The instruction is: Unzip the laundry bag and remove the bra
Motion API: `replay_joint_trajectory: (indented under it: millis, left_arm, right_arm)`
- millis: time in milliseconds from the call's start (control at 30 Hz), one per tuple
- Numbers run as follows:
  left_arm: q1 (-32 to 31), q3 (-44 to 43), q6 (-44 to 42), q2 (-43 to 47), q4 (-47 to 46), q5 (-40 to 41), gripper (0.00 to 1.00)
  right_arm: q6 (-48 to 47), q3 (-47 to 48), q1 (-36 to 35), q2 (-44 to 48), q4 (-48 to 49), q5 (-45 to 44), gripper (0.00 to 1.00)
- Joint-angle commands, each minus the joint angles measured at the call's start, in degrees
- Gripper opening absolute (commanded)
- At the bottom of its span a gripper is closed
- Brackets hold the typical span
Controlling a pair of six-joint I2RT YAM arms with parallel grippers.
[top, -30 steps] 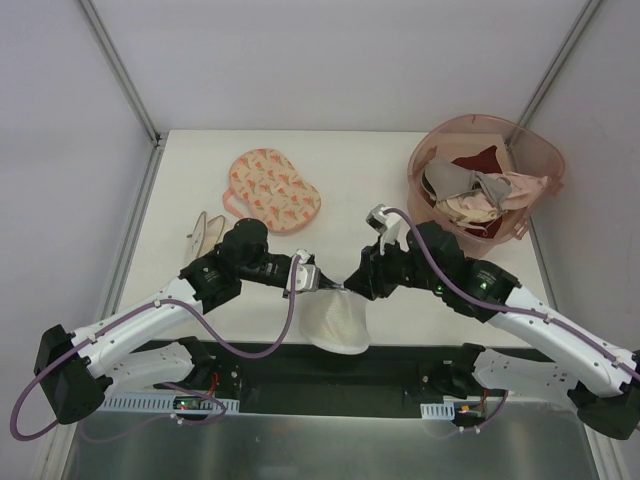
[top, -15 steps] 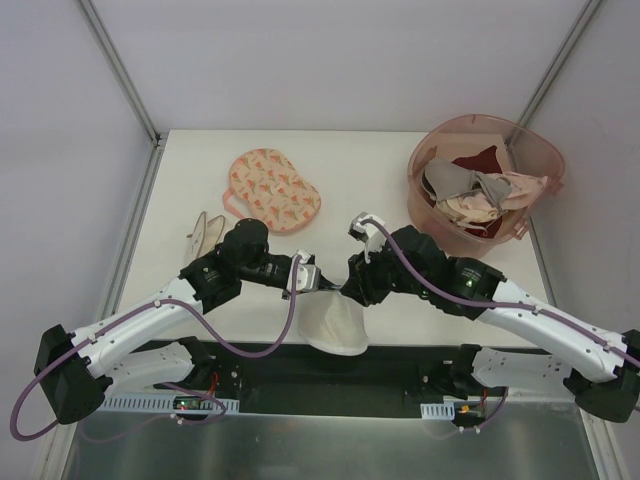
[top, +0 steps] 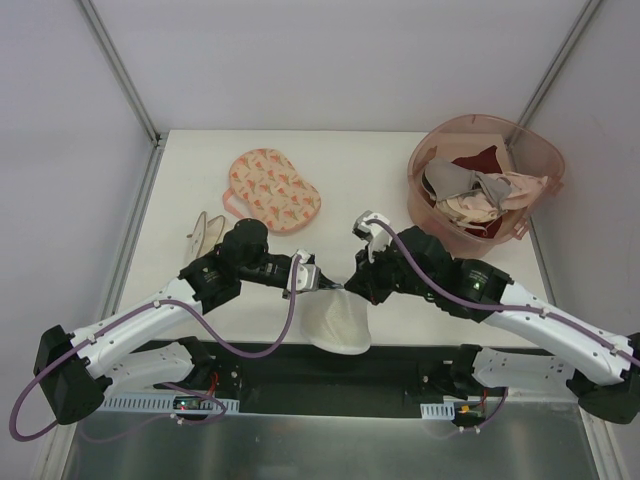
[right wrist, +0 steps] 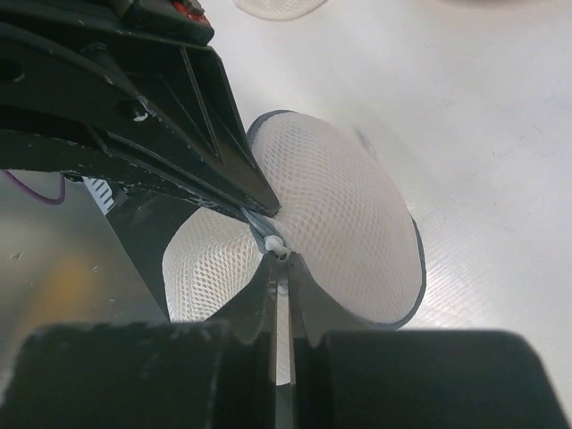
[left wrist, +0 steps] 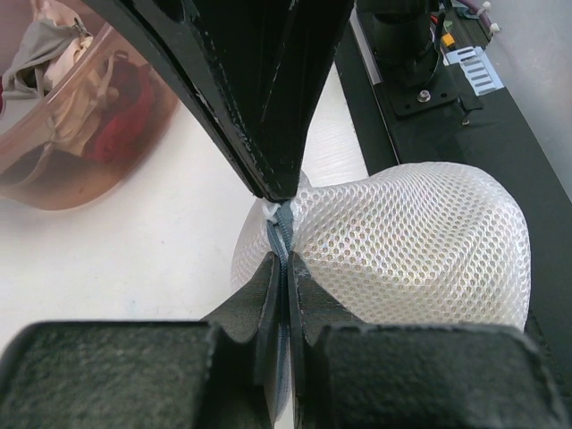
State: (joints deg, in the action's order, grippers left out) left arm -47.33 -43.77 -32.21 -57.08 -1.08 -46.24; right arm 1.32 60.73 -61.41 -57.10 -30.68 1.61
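The white mesh laundry bag (top: 335,322) hangs from the grippers above the middle of the tabletop's near edge, its rounded belly sagging over that edge toward the arm bases. It is stretched between two arms that meet at its top. The grey-blue zipper (left wrist: 284,231) runs up the seam, and the rim reads as zipped all the way round. Of the bra nothing shows: the mesh looks plain white in both wrist views, so whether it is inside cannot be told.

The left gripper (left wrist: 286,279) is pinched tight on the zipper seam from the left edge's side, anchoring the bag. The right gripper (right wrist: 281,270) has its fingers pressed together at the small white zipper pull (right wrist: 275,243). It appears to have the tab nipped at its very tips, nose to nose with the left gripper.

Judged from this, the step in hand is the opening one: the pull is taken and the unzipping not yet begun. The next move calls for the right arm to draw the tab along the curved rim, away from the left gripper, while the left holds the seam taut. A tip-only hold on so small a tab could slip.

Farther back, a pink patterned pouch (top: 275,188) lies toward the far left corner. A pink tub (top: 416,180) of garments stands at the far right corner, both well apart from the work.
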Motion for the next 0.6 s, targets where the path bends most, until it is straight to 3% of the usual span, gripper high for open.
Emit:
replay_joint_trajectory:
  millis: [0, 300, 567]
  left_arm:
    - [-0.74, -0.44, -0.31, 1.18, -1.29, -2.45, 0.0]
    - [-0.66, -0.62, -0.31, 1.27, -1.29, -2.01, 0.0]
    - [-0.66, -0.44, -1.72, 2.76, -0.15, 0.27, 0.0]
  right_arm:
    - [0.7, -0.96, -0.03, 4.09, -0.53, -3.8, 0.01]
    - [1.05, -3.24, 0.06, 4.89, -0.44, -4.68, 0.01]
    - [1.84, -8.52, 0.67, 8.49, -2.54, -10.57, 0.01]
